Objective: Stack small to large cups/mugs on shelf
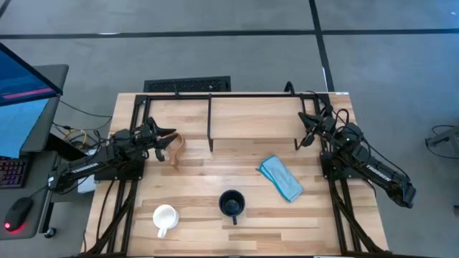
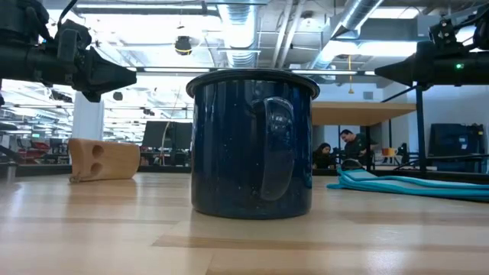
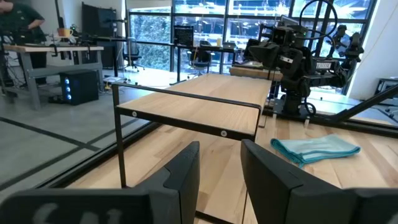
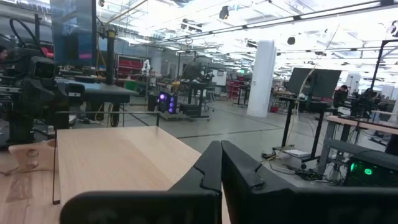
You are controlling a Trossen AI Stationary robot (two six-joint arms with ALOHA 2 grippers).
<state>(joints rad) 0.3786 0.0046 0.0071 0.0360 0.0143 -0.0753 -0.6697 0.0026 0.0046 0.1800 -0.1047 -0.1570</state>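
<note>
Nearest the front edge of the table [image 1: 215,222], the white mug [image 1: 164,217] and dark navy mug [image 1: 232,203] are standing upright, well apart. Farther back, the tan-brown mug [image 1: 174,149] is standing upright just beside the left gripper [image 1: 169,137], whose fingers are parted and empty. The right gripper [image 1: 305,133], fingers clenched on nothing, is hovering by the shelf [image 1: 237,118], which is bare. Stacking seems unstarted; the next move probably calls for grasping the smallest mug, though sizes are hard to compare.

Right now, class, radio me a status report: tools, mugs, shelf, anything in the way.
Left tool open, empty, beside tan mug. Right tool shut, empty, by shelf. White mug and dark mug up front, unstacked. Blue cloth lies off to the side.
</note>
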